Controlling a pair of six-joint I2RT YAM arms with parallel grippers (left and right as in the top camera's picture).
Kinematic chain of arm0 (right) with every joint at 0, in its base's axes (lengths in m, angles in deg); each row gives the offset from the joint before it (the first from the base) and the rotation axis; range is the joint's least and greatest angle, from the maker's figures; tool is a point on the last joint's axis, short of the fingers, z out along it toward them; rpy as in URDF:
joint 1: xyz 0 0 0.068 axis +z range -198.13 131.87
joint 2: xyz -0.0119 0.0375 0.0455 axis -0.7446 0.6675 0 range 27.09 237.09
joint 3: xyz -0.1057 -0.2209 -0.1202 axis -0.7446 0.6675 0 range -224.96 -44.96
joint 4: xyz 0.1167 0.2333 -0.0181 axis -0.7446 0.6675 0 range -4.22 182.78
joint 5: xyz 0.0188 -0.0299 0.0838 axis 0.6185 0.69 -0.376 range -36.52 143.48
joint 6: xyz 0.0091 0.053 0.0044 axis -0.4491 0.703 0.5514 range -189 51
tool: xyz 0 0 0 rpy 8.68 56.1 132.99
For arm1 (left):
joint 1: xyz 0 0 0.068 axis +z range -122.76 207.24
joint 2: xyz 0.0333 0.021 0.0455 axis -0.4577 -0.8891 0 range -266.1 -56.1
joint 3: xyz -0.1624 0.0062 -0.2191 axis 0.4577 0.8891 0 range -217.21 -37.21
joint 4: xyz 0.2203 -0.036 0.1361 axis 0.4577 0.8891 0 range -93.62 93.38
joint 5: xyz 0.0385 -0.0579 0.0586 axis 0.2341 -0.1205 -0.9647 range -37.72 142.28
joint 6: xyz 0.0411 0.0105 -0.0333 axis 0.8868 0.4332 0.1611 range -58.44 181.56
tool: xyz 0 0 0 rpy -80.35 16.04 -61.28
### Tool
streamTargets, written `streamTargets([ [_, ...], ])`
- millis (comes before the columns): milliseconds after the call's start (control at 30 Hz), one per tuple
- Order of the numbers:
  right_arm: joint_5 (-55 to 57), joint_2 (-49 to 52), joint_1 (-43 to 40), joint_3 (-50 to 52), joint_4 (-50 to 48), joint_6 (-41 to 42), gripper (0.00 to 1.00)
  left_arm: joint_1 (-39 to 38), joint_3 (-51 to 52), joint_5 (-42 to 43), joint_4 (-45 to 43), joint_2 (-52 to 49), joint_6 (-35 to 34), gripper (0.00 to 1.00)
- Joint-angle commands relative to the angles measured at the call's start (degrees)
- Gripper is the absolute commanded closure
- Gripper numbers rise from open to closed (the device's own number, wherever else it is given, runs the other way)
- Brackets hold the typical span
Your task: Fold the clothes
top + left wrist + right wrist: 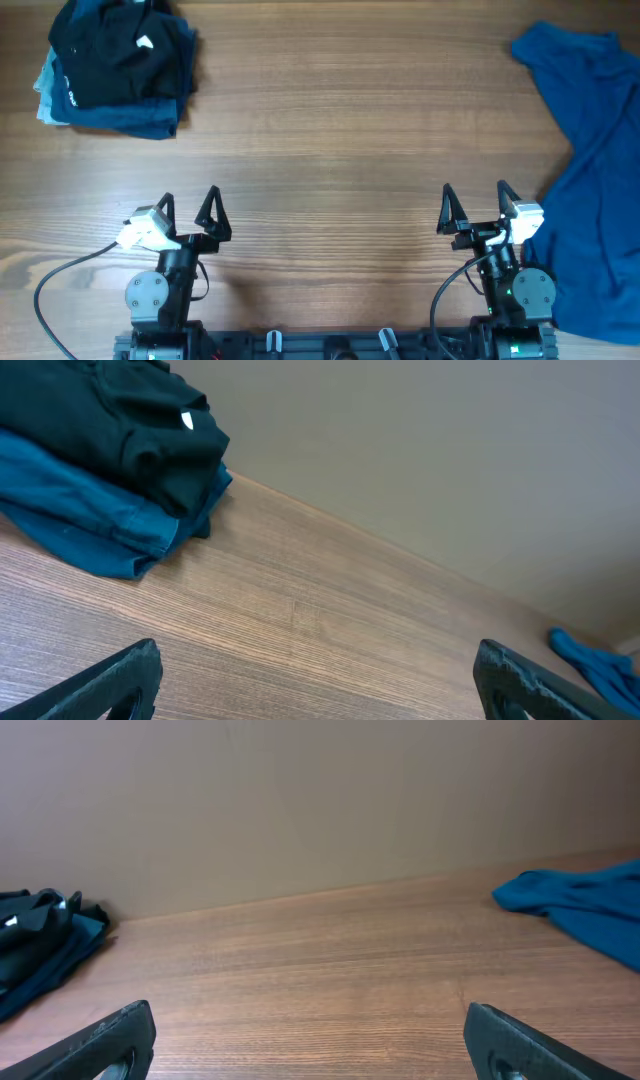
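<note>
**Open wood ahead, cloth on both flanks**

Ahead of left gripper (188,208) and right gripper (475,203), and between them: bare table (320,130), free passage. Far ahead-left of left gripper: stack of folded garments (115,65). Just right of right gripper, stretching ahead: clothes (600,180), lying flat.

The right tool (308,1016) stands wide apart, the clothes (590,910) at right, a dark pile (40,945) at left.

A stack of folded garments (115,70) sits at the far left corner of the wooden table (330,130); a black garment (110,50) with a small white tag (146,42) lies on top, a dark blue garment (145,120) beneath; a plain beige wall (300,800) stands behind.
</note>
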Motion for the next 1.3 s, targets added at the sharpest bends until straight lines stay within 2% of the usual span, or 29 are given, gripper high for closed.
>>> streamTargets([
  [0, -0.9, -0.5, -0.2, 0.1, -0.2, 0.5, 0.00, 0.4, 0.5, -1.0, 0.0, 0.3, 1.3, 0.00],
  [400, -0.9, -0.5, -0.2, 0.1, -0.2, 0.4, 0.00, 0.4, 0.5, -1.0, 0.0, 0.3, 1.3, 0.00],
  [533, 5.4, -0.5, -0.2, 0.1, -1.2, -1.1, 0.00, 0.4, 0.5, -1.0, 0.0, 0.3, 1.3, 0.00],
  [700, 3.8, -0.5, -0.2, 0.1, -1.6, 13.9, 0.00, 0.4, 0.5, -1.0, 0.0, 0.3, 1.3, 0.00],
  [800, 3.7, -0.5, -0.2, 0.1, -1.8, 32.7, 0.00, 0.4, 0.5, -1.0, 0.0, 0.3, 1.3, 0.00],
  [833, 2.9, -0.5, -0.2, 0.1, -2.4, 36.1, 0.00, 0.4, 0.5, -1.0, 0.0, 0.3, 1.3, 0.00],
  [867, 0.4, -0.5, -0.2, 0.1, -4.6, 35.5, 0.00, 0.4, 0.5, -1.0, 0.0, 0.3, 1.3, 0.00],
  [967, -7.4, -0.4, -0.2, -0.4, -15.8, 25.3, 0.01, 0.4, 0.5, -1.0, 0.0, 0.3, 1.3, 0.00],
  [1067, -1.2, 1.6, -0.2, -5.2, -15.9, 22.0, 0.00, 0.4, 0.5, -1.0, 0.0, 0.3, 1.3, 0.00],
  [1167, 4.9, 10.4, -0.2, -13.0, -13.1, 15.8, 0.00, 0.4, 0.5, -1.0, 0.0, 0.3, 1.3, 0.00],
  [1267, 8.2, 26.1, -0.3, -22.9, -10.6, 11.3, 0.00, 0.4, 0.5, -1.0, 0.0, 0.3, 1.3, 0.00],
])
